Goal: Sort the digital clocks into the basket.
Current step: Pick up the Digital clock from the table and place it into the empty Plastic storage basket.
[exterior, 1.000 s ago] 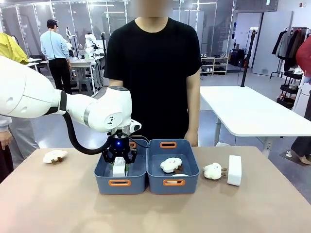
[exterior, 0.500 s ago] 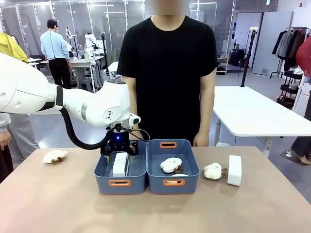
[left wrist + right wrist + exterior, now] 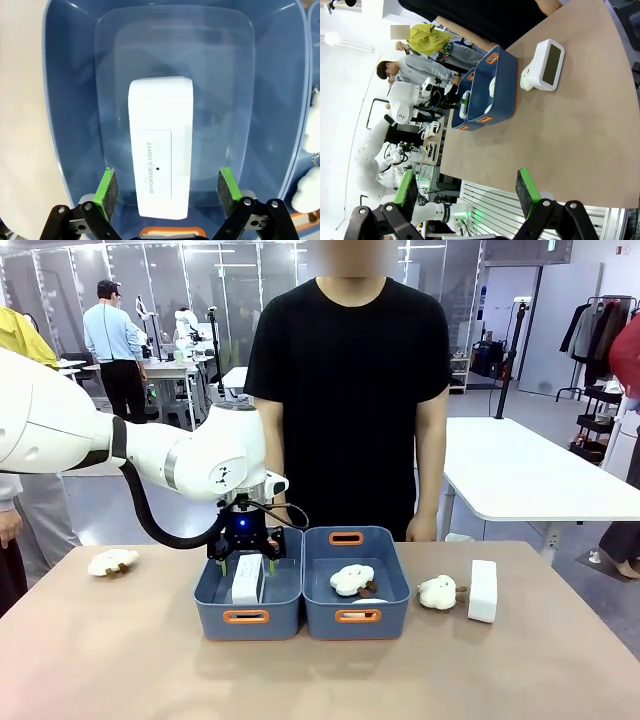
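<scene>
Left gripper (image 3: pixel 246 558): I am seeing it hanging over the left blue basket (image 3: pixel 272 621), fingers pointing down into it, jaws spread wide.
Left gripper up close: in the wrist view I am looking at the left gripper (image 3: pixel 167 180) with one green pad (image 3: pixel 106 192) on each side of the clock, both standing clear of it with a gap showing, nothing pinched.
First digital clock (image 3: pixel 246 580): it is sitting inside the left basket (image 3: pixel 70 100) on the floor of it, and I am reading "SNOOZE/LIGHT" on the face of the clock (image 3: pixel 161 145) that is turned up at the camera.
Second digital clock (image 3: pixel 482 590): it is standing on the table (image 3: pixel 320 680) to the right of both bins, outside them; from the right wrist I am seeing its dark screen (image 3: pixel 547 64).
Right gripper (image 3: pixel 466 187): I am watching it hang off the near edge of the table, jaws spread, holding nothing.
Right bin (image 3: pixel 325 621): it is touching the basket side by side and is carrying two plush toys (image 3: pixel 352 579).
Other plush toys: one (image 3: pixel 438 592) is lying just beside the second clock, another (image 3: pixel 112 561) is lying far left on the table.
Person (image 3: pixel 345 390): standing at the far side, arms hanging down.
</scene>
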`<state>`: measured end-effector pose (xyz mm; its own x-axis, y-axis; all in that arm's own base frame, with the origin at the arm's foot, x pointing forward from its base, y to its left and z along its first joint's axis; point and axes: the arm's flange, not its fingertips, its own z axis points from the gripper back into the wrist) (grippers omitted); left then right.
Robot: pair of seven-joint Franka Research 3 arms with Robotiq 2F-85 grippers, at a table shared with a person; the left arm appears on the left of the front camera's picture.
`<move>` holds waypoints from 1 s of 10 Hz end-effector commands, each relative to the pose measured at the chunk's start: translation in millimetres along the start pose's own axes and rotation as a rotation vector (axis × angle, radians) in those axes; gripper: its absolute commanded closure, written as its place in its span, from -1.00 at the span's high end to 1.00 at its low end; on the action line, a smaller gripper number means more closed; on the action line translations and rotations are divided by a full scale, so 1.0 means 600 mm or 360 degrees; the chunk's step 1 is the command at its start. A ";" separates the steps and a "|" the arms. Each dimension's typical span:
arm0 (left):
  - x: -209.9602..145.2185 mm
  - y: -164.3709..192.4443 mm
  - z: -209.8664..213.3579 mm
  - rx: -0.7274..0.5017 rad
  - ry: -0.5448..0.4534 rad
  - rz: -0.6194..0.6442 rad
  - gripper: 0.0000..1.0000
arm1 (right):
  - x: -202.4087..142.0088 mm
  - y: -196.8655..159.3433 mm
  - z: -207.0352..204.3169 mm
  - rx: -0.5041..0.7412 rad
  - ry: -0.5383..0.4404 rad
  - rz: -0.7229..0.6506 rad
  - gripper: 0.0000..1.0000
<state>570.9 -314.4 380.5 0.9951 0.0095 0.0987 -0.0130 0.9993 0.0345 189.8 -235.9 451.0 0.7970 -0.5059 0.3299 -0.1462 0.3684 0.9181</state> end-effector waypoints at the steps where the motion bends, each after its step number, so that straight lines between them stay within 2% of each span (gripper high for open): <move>1: 0.005 0.002 0.000 0.0027 -0.0002 -0.0007 1.00 | -0.002 0.002 0.002 0.0018 -0.0008 0.0016 1.00; 4: 0.000 0.000 0.000 0.0001 0.0001 0.0001 1.00 | -0.002 0.002 0.002 0.0018 -0.0008 0.0016 1.00; 6: -0.065 0.112 0.096 -0.0486 -0.0030 0.0003 1.00 | -0.002 0.002 0.002 0.0018 -0.0008 0.0016 1.00; 7: -0.106 0.164 0.140 -0.0703 -0.0015 -0.0176 1.00 | -0.002 0.002 0.002 0.0018 -0.0008 0.0016 1.00; 9: -0.144 0.241 0.186 -0.0867 -0.0098 -0.0273 1.00 | -0.002 0.002 0.002 0.0018 -0.0008 0.0016 1.00; 10: -0.171 0.292 0.207 -0.1022 -0.0080 -0.0194 1.00 | -0.002 0.002 0.002 0.0018 -0.0008 0.0016 1.00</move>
<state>473.8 -178.5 508.6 0.9688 -0.0756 0.2359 0.1839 0.8575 -0.4805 189.7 -236.1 451.2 0.7965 -0.5064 0.3304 -0.1464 0.3686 0.9180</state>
